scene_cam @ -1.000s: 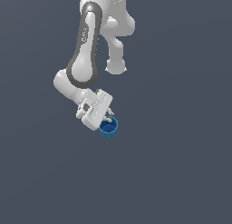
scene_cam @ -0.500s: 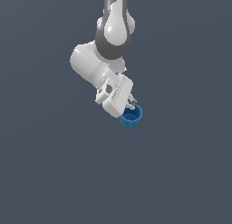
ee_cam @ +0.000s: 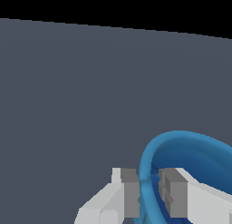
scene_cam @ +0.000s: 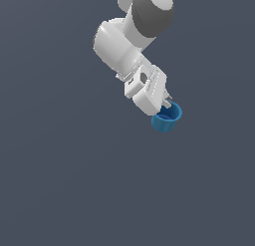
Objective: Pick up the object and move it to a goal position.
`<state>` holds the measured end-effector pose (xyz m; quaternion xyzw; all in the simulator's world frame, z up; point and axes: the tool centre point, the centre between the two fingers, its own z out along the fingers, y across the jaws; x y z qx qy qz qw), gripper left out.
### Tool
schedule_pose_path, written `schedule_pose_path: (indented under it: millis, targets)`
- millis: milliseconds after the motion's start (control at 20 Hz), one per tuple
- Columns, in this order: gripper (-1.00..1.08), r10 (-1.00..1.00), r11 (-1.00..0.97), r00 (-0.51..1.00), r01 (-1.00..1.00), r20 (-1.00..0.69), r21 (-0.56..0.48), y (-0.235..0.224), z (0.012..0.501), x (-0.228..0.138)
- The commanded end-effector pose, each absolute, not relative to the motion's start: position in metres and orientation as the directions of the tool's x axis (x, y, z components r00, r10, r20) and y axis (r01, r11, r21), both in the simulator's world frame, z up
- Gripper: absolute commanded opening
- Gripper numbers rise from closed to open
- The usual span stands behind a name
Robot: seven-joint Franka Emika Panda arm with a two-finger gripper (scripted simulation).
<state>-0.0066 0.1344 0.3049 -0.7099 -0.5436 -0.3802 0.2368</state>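
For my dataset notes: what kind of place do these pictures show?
Most likely a bare simulated test scene, not a real room: only a flat grey ground, a white gripper and the blue cup it grips, rendered without texture.

Cup and tool partly out of sight

In the wrist view the blue cup (ee_cam: 181, 146) runs off the picture's edge, and its wall is covered where the tool (ee_cam: 147, 193) pinches it. In the exterior view the tool's fingers (scene_cam: 168, 98) are mostly hidden behind its white body and the cup's rim.
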Motion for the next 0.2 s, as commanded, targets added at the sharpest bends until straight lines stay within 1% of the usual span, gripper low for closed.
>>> schedule_pose_path:
  millis: [0, 150]
  targets:
    - [-1.0, 0.591, -0.3, 0.12, 0.951, 0.798, 0.079, 0.1406, 0.315, -0.0049]
    - [-1.0, 0.591, -0.3, 0.12, 0.95, 0.798, 0.08, 0.1426, 0.3181, -0.0039]
